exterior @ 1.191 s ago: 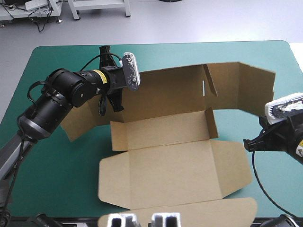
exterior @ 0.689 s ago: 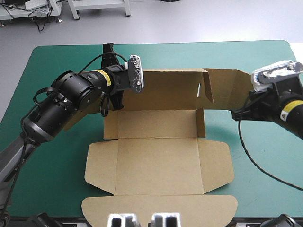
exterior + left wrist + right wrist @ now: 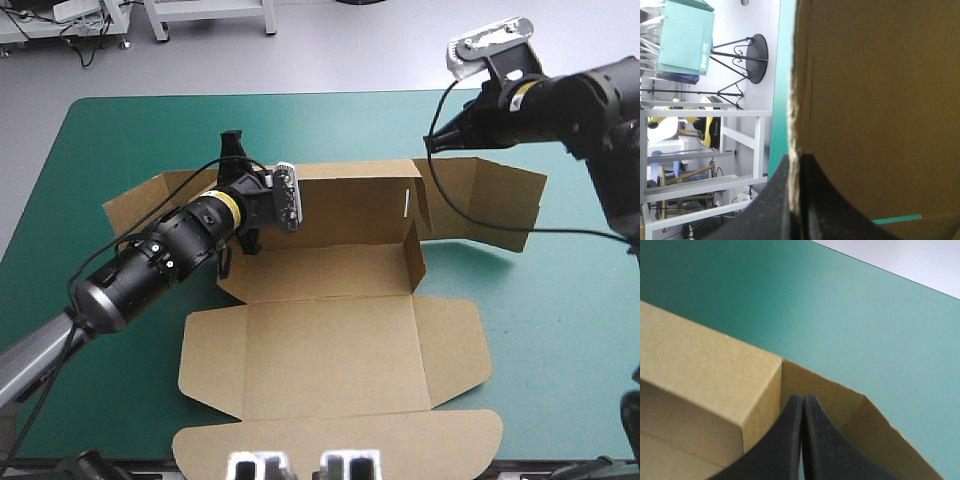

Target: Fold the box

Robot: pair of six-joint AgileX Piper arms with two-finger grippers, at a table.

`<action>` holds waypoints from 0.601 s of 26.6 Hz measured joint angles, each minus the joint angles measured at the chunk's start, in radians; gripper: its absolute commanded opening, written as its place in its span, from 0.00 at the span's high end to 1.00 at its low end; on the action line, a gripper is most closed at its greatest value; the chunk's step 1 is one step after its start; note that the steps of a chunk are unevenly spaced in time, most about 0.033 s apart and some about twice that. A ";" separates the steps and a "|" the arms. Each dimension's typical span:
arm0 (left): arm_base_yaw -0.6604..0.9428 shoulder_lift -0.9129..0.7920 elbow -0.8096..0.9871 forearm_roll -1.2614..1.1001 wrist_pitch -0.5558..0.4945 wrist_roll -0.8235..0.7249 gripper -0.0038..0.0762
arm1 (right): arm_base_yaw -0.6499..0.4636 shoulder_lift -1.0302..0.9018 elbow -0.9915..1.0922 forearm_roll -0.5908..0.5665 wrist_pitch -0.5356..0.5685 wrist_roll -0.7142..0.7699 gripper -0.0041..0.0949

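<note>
Right gripper (image 3: pixel 432 145) shifted inward; box (image 3: pixel 330 350) back wall upright

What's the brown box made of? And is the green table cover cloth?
The box looks like cardboard: matte brown, sharp fold lines, a pale rough cut edge in the left wrist view. The teal-green cover seems a smooth matte mat, maybe rubber or vinyl, probably not cloth: no wrinkles or weave show.
</note>
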 measured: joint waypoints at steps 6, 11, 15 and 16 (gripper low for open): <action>0.000 -0.110 0.145 0.106 -0.145 -0.049 0.96 | -0.220 0.192 -0.060 0.191 -0.002 -0.065 0.98; 0.000 -0.107 0.168 0.144 -0.197 -0.056 0.96 | -0.260 0.260 -0.061 0.198 -0.002 -0.087 0.98; 0.000 -0.107 0.169 0.150 -0.221 -0.056 0.96 | -0.275 0.315 -0.061 0.219 -0.002 -0.103 0.98; 0.000 -0.107 0.169 0.152 -0.225 -0.056 0.96 | -0.275 0.327 -0.061 0.227 -0.002 -0.108 0.98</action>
